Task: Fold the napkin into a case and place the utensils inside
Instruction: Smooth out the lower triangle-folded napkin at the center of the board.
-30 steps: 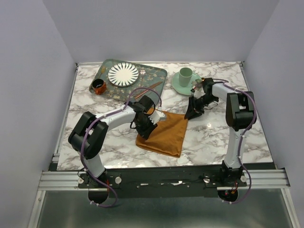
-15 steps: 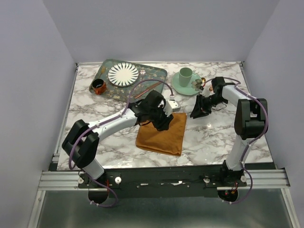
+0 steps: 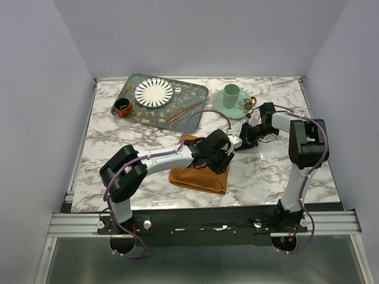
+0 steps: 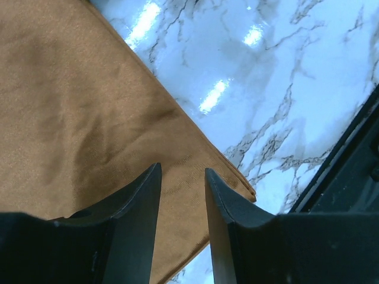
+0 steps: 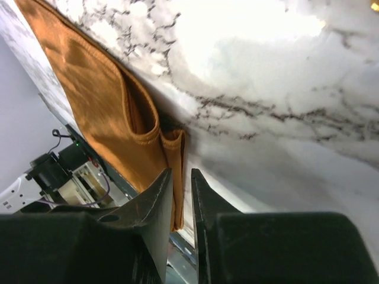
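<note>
The rust-orange napkin (image 3: 198,177) lies folded on the marble, its layers forming a pocket-like edge in the right wrist view (image 5: 100,100). My left gripper (image 3: 222,158) hovers over the cloth's right part, near a corner (image 4: 77,106). Its jaws (image 4: 182,168) are apart with nothing between them. My right gripper (image 3: 241,142) sits low beside the napkin's far right corner. Its jaws (image 5: 181,170) show a narrow gap, with the cloth's hem lined up in that gap just ahead. Copper-gold utensils (image 3: 185,111) lie on the green tray (image 3: 198,92).
A striped plate (image 3: 154,92) sits on the tray, and a brown cup (image 3: 122,107) stands at the tray's left end. A green cup (image 3: 231,93) rests on a saucer (image 3: 220,106) behind the right gripper, with a gold spoon tip (image 3: 253,100) beside it.
My left gripper swept right across the napkin. My right gripper stayed at the cloth's far right corner and its jaws narrowed.
</note>
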{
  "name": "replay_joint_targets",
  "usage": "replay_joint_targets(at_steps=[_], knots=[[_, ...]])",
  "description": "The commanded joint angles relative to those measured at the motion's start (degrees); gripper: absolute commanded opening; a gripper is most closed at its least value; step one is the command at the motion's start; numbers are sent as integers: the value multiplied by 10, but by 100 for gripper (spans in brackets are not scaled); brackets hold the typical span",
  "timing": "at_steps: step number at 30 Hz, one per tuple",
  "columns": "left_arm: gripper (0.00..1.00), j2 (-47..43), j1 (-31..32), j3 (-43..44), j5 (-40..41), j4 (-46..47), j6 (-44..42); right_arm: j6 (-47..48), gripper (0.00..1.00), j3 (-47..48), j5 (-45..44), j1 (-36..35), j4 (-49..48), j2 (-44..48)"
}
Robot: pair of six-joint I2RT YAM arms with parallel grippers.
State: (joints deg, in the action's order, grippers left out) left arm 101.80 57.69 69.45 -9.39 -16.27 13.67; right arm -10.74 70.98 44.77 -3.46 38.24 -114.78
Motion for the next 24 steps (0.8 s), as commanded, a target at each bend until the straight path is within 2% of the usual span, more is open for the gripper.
replay_joint_targets(at_steps=[1,11,21,24], knots=[[45,17,1,22,34,-1,32,-18,26,3,4,-9,-37,-26],[45,37,1,30,23,-1,40,-25,26,-1,17,-13,-58,-36],[46,48,1,39,40,-10,46,-38,35,-14,54,-13,-79,-15],[47,53,1,40,49,-12,51,-38,32,-11,39,-13,-80,-20]])
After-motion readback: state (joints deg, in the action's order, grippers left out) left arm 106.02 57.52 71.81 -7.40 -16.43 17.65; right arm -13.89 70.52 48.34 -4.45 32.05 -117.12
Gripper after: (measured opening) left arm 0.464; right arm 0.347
